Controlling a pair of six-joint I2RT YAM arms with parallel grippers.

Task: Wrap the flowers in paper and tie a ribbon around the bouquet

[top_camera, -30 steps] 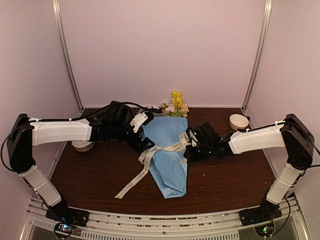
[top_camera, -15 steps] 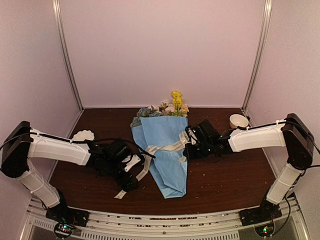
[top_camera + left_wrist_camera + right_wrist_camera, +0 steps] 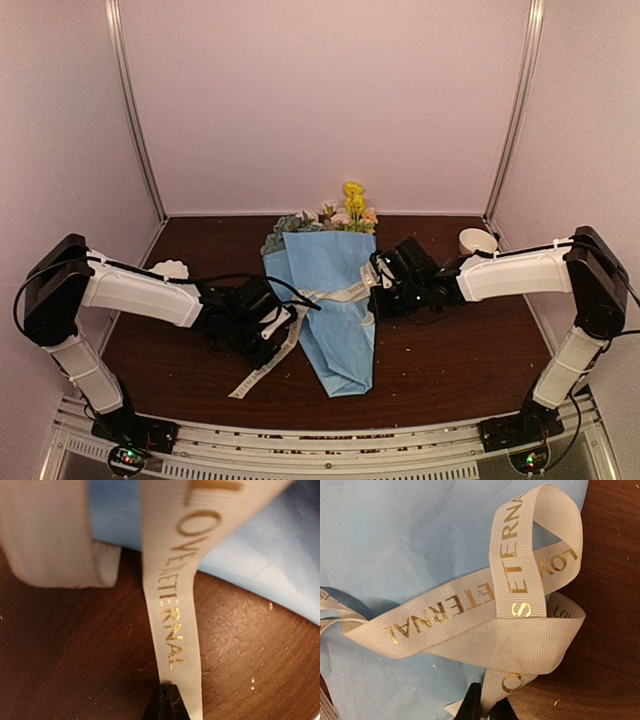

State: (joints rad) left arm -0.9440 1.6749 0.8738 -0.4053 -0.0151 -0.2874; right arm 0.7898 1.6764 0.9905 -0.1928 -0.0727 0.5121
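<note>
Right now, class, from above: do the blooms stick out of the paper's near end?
No, the flowers leave the paper at its far end.

The gripper (image 3: 166, 703) shows as two black tips pressed together, over the ribbon's left edge, not holding it. The ribbon runs straight ahead from the tips and has gold letters on it. Blue paper (image 3: 260, 555) lies ahead and to the right. A blurry cream strip (image 3: 50, 535) hangs ahead on the left. The brown table (image 3: 75, 655) is underneath.
</note>
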